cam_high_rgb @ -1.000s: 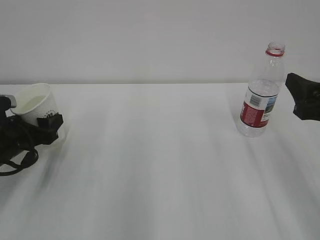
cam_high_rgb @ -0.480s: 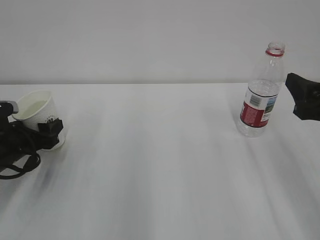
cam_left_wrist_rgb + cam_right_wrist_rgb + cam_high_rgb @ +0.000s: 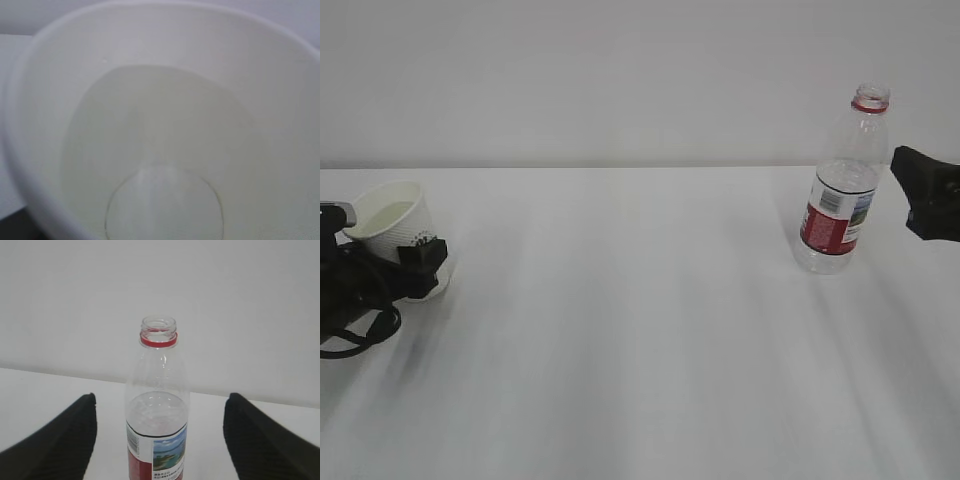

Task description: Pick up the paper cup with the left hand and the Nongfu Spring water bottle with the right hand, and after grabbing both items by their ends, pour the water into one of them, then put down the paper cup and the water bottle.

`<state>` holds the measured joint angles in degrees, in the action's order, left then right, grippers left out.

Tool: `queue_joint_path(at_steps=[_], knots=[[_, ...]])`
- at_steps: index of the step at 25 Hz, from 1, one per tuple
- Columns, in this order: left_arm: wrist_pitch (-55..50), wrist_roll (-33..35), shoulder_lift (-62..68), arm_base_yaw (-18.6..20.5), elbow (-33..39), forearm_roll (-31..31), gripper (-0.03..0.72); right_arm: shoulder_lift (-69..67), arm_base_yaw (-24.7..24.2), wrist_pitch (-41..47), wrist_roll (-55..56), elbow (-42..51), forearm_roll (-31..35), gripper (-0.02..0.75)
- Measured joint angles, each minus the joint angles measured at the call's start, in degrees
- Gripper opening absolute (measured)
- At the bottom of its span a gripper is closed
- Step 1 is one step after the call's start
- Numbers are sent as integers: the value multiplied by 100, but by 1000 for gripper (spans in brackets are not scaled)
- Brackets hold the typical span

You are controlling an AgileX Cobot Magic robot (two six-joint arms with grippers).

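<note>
The white table (image 3: 640, 330) stretches between my two arms, and both of the things I was asked to handle now stand on it, well apart. On my right side the Nongfu Spring water bottle (image 3: 842, 185) stands upright and capless, some water still showing below its shoulder, and my right hand (image 3: 928, 193) hangs just beside it with the fingers (image 3: 60, 440) spread wide to either side, touching nothing; it sits exactly where it did a second ago. The change is on my left. A second ago the paper cup (image 3: 400, 232) rode higher and leaned in my left hand (image 3: 380, 275); since then it has come down and nearly straightened, and its base now looks to rest on the table, though my own gripper hides the foot of it. From the outside my claw still hugs the cup's lower half; whether the pads still pinch it or have just let go I cannot tell. The wrist camera looks straight into the cup, where the water (image 3: 160, 150) lies pale and still. I judge the pouring done and the bottle set down, so what remains is to free the cup cleanly and draw my left arm back without nudging it.
</note>
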<state>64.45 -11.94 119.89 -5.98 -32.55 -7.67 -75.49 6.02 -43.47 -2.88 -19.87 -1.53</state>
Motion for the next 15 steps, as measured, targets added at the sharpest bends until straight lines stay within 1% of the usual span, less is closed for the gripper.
queue_joint_path(at_steps=[3, 7, 15], knots=[[8, 0, 0, 0, 0, 0, 624, 0, 0, 0, 0, 0, 0, 591], [67, -42, 0, 0, 0, 0, 675, 0, 0, 0, 0, 0, 0, 590], [102, -440, 0, 0, 36, 0, 691, 0, 0, 0, 0, 0, 0, 590]])
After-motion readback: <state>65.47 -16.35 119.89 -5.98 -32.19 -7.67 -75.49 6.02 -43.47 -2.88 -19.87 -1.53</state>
